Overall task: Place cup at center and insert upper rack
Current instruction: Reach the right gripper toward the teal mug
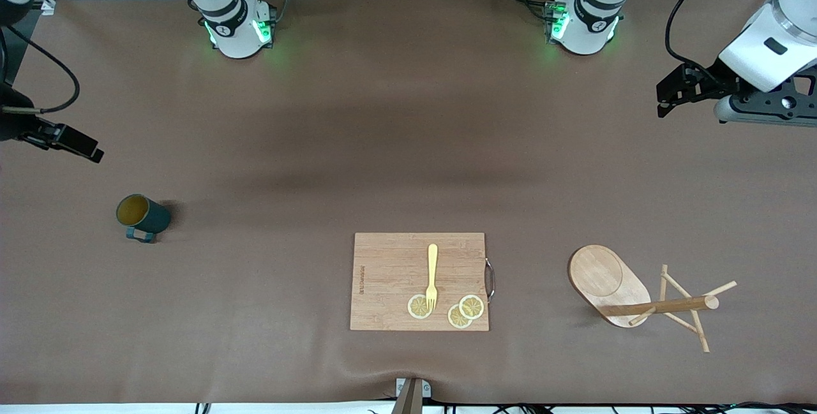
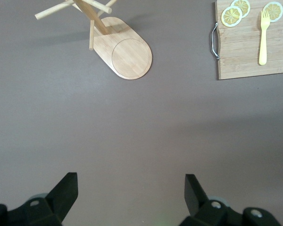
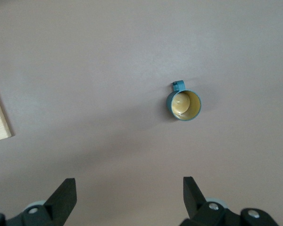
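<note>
While cup [image 1: 142, 215] stands untouched: lower right gripper [image 3: 127, 195], jaws wide, straddle rim clear of handle. Left gripper [image 2: 131, 195] wide, empty, waits well back from upper rack [image 1: 644, 296].

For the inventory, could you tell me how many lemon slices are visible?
3, all on the cutting board: one under the fork tines, two overlapping beside it.

Matt brown cloth-like table cover [image 1: 408, 146], smooth with a few soft wrinkles. Light wooden mug tree [image 1: 609, 283] and rectangular wooden cutting board [image 1: 389, 280] show fine grain with a satin finish; the board carries a shiny metal handle [image 1: 489, 279]. Dark teal cup [image 1: 143, 215] with a smooth mustard-yellow inside; pale yellow plastic-looking fork [image 1: 432, 275].
</note>
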`<state>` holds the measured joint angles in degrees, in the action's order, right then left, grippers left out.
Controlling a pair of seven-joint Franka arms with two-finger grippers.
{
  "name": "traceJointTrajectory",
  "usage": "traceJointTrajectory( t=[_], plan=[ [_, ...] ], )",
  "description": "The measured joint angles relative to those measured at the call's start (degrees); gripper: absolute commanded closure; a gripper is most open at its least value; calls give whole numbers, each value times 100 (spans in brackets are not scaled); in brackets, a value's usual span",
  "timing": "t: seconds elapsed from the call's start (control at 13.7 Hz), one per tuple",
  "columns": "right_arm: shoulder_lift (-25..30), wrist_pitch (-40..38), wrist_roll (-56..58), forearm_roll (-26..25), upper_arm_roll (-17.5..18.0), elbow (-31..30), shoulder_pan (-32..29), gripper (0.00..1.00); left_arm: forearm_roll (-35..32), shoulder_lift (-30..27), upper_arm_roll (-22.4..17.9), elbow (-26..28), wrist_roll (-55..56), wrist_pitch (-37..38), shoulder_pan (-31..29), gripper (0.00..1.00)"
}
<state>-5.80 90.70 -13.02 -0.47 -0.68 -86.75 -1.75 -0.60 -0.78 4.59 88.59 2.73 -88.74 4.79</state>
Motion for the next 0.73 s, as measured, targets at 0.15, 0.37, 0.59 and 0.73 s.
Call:
traceJointTrajectory(
  t=[0.15,0.37,0.59,0.73],
  plan=[
    [-179,14,46,0,-2,-9,-94,0,0,10,0,0,0,0,-10,0],
    [-544,134,173,0,-3,-20,-231,0,0,14,-1,1,0,0,-11,0],
    [-843,446,499,1,-4,-108,-354,0,0,32,3,1,0,-2,-4,0],
    [-939,860,705,3,-6,-355,-464,0,0,48,4,1,0,-3,-4,0]
  ],
)
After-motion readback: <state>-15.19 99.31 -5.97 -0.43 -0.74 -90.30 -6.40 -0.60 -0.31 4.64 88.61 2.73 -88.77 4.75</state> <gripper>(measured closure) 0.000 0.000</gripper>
